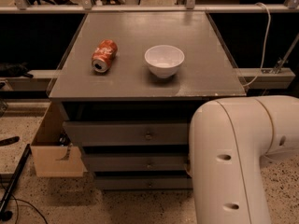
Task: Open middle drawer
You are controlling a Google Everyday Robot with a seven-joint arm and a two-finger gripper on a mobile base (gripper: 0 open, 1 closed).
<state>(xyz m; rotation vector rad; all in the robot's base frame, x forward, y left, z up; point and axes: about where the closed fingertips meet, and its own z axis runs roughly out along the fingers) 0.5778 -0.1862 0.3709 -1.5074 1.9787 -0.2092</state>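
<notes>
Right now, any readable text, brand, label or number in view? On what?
No text can be read.
Can: red with white markings, too blurred to read.
Bowl, middle drawer, white arm: no markings visible.
Gripper: not in view; only the arm shows, lower right.

matt middle drawer (117, 163), metal knob (149, 164); glossy bowl (164, 60); smooth plastic arm (233, 157); hand out of view.

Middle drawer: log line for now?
middle drawer: shut | pincer: out of view | arm: foreground, overlaps drawer | can, bowl: on cabinet top
</notes>
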